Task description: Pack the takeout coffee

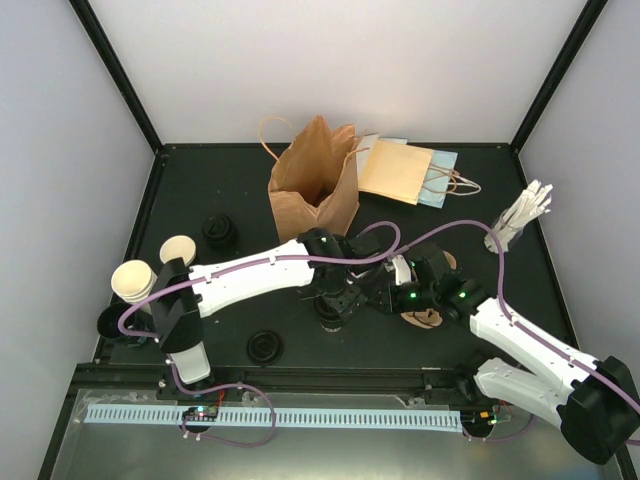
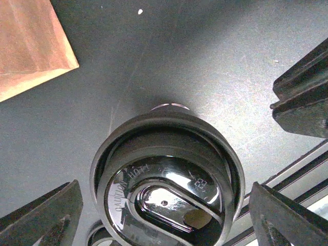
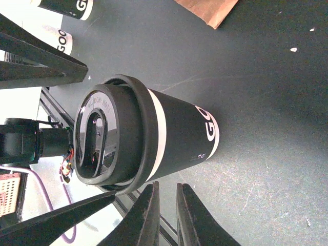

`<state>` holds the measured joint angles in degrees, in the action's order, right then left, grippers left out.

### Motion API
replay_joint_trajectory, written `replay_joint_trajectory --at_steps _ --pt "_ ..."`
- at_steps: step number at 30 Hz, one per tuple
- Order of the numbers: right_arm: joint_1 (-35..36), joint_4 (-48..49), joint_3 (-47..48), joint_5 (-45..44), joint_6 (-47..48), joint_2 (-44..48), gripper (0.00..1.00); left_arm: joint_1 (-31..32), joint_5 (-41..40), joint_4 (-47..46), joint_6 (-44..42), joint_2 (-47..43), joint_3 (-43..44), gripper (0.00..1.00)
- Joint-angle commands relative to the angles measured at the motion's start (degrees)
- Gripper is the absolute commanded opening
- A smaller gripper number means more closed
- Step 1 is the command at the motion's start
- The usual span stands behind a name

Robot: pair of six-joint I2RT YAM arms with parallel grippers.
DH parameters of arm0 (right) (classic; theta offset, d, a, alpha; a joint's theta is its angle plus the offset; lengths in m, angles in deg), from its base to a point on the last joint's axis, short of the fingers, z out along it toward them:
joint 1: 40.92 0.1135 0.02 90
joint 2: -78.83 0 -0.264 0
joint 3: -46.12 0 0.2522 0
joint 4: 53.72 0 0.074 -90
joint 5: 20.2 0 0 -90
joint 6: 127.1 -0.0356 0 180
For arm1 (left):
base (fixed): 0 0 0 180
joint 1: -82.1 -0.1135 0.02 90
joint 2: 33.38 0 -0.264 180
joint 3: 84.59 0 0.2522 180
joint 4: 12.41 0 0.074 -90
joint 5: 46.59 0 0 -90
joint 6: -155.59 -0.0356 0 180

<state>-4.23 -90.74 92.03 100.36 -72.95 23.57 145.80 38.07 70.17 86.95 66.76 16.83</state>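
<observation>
Glossy plastic lid [image 2: 164, 200] caps the matt-sleeved paper cup [image 3: 179, 136] on a matt table [image 2: 205, 61]

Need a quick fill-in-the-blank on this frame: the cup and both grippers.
1. The cup is capped with a black ___.
2. The left gripper straddles that cup with its jaws ___.
3. The right gripper, beside the cup, is ___ and holds nothing.

Missing words: lid; open; shut
</observation>
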Motion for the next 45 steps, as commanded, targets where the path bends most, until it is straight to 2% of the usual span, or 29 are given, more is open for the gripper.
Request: replay_joint_trajectory --at_steps 1,5,13,20,25,26,28,30,31,33,36,38,42,45 --pt "0.39 -0.46 1.43 -0.51 1.04 0.67 0.14 0.02 -1.17 2.90 0.43 -0.36 3.17 0.93" --pt "0.33 -0.64 1.43 -0.62 1.13 0.70 0.14 0.02 -1.00 2.99 0.45 -0.89 3.50 0.99" --pt "0.39 -1.26 1.65 -1.00 1.59 1.09 0.14 0.01 -0.98 3.43 1.31 -3.66 4.44 0.99" --pt "0.38 -9.42 6.43 -6.39 7.86 2.32 0.21 0.02 -1.55 1.88 3.39 -11.46 2.65 0.99" --pt "0.50 -16.13 13.30 -11.46 13.33 3.55 0.35 -0.92 -1.85 -2.62 5.60 -20.00 -3.20 0.99" --pt "0.81 -16.87 14.54 -12.25 14.10 3.84 0.43 -1.54 -1.82 -3.60 6.47 -21.98 -4.67 0.99" --pt "1.49 -17.89 16.97 -13.69 15.69 4.61 0.65 -3.18 -1.04 -5.91 7.47 -25.90 -8.11 0.99" --pt "1.63 -18.70 19.13 -15.74 16.78 4.93 0.91 -5.21 1.02 -9.53 8.25 -31.64 -12.66 0.99" --pt "1.61 -19.19 20.08 -17.75 16.99 4.80 0.99 -6.29 2.27 -11.41 8.59 -34.00 -15.16 0.99" --pt "1.62 -19.58 20.91 -21.21 17.55 4.49 1.00 -8.15 4.87 -15.73 9.49 -38.34 -20.25 0.99" --pt "1.62 -20.73 22.55 -21.74 21.40 3.24 1.00 -12.21 10.37 -21.22 10.99 -43.81 -27.63 0.99" --pt "2.34 -25.51 26.38 -18.30 24.87 -0.79 1.00 -14.89 15.22 -24.50 11.84 -46.57 -33.14 0.98" --pt "12.18 -29.57 30.72 -26.60 26.62 -6.61 1.00 -20.19 23.96 -32.49 14.02 -50.41 -42.32 0.93" --pt "16.28 -28.61 31.95 -25.75 27.47 -9.45 1.00 -23.34 30.24 -38.52 16.07 -51.35 -47.36 0.89"
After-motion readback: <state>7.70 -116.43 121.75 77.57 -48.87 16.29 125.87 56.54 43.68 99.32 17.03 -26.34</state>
